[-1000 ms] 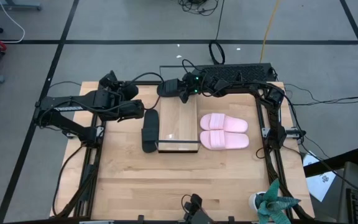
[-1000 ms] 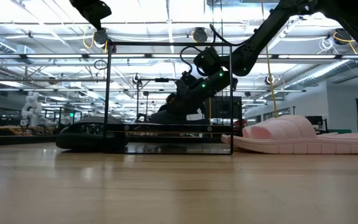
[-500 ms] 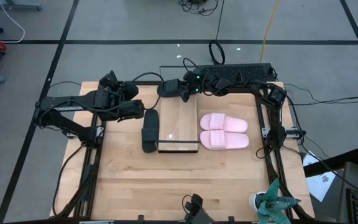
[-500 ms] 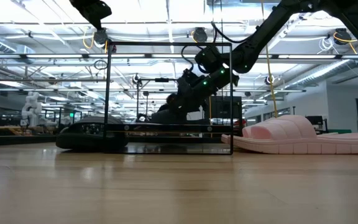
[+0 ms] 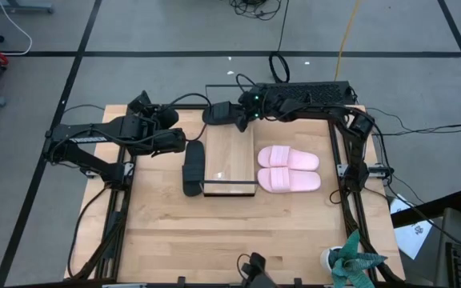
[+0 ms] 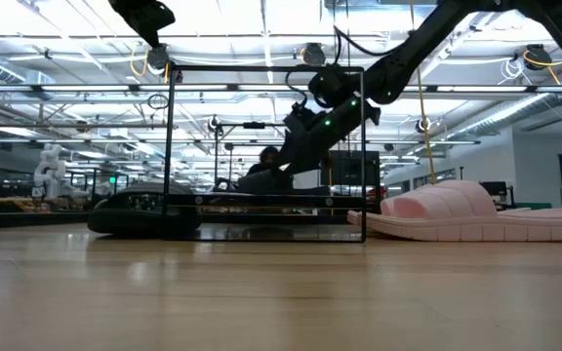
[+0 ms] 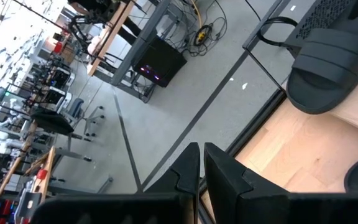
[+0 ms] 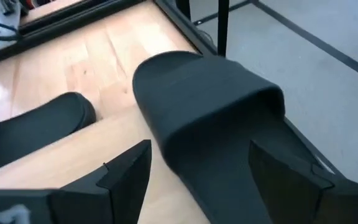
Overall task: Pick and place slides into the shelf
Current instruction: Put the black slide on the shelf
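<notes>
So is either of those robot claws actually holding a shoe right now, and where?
No. The right gripper stands open above the black slide on the shelf, not gripping it. The left gripper is shut on nothing, off to the side.

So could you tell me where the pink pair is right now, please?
In the high view the pink pair lies side by side on the table's right half, just right of the shelf, untouched by either claw.

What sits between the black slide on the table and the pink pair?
The shelf, seen in the high view: black slide against its left side, pink pair to its right.
</notes>
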Controlling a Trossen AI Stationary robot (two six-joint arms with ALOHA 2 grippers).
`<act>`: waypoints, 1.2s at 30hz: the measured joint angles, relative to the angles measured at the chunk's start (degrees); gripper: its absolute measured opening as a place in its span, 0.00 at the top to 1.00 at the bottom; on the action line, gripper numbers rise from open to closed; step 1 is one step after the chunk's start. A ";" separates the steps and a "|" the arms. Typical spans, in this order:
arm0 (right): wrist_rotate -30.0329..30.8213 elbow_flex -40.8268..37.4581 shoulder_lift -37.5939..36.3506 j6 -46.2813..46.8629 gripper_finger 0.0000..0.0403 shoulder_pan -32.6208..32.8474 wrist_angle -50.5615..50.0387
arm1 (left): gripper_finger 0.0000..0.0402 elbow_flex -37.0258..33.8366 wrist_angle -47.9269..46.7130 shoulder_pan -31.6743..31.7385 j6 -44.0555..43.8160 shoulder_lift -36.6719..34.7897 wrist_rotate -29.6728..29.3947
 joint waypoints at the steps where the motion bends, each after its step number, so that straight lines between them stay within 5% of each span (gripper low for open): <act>1: -0.02 0.00 -0.65 -0.43 0.36 0.01 -1.13 | 0.92 0.00 0.00 -0.02 0.00 0.00 0.00; 7: -0.17 0.00 -6.05 -2.28 0.36 0.92 -5.59 | 0.92 0.00 0.00 -0.02 0.00 0.00 0.00; 13: -13.15 0.02 -11.62 -2.40 0.36 5.22 -3.61 | 0.92 0.00 -0.09 -0.02 0.85 0.00 0.00; 17: -15.10 0.03 -13.96 -6.44 0.36 10.37 -3.54 | 0.92 0.00 -0.13 0.00 2.51 0.01 1.93; 27: 2.89 0.02 -18.43 -21.90 0.36 17.38 -8.51 | 0.92 0.00 -0.50 -0.01 6.69 -0.09 26.09; 36: 6.61 0.02 -25.07 -22.22 0.36 17.65 -15.03 | 0.92 -5.10 7.39 0.06 6.40 -0.60 44.97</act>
